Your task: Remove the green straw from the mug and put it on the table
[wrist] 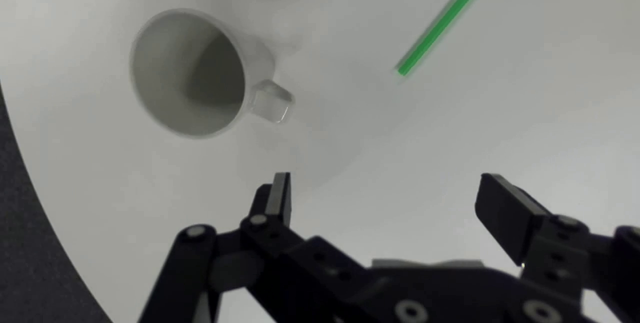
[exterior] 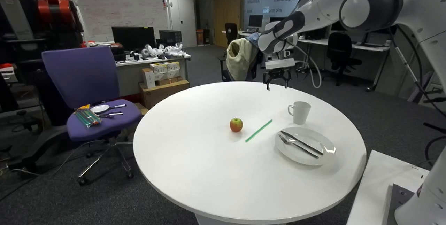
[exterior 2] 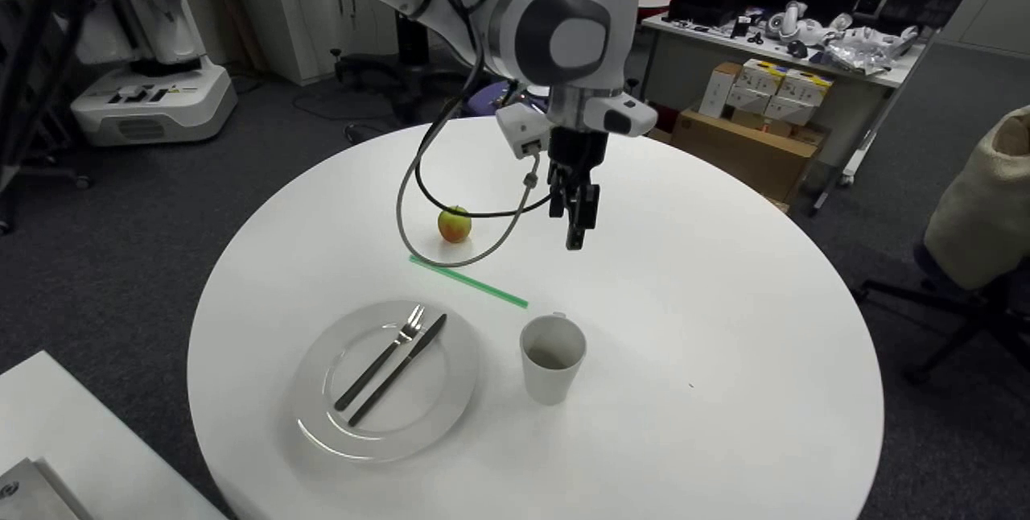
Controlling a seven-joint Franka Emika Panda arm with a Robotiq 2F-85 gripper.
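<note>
The gripper [wrist: 386, 188] points down, fingers spread apart, on an arm [exterior: 325, 4] stretched out above the table [exterior: 195, 158]. Nearer the table's edge, the white mug [exterior: 301, 113] stands upright; farther in, the green straw [wrist: 447, 18] lies flat between mug and apple [exterior: 236, 125].

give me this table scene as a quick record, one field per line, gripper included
green straw: lying flat on the table, outside the mug
mug: upright, no green straw showing inside
plate: on the table, bearing a fork and a knife
apple: on the table, apart from the green straw
gripper: open, nothing held, above the table
task state: looks done
</note>
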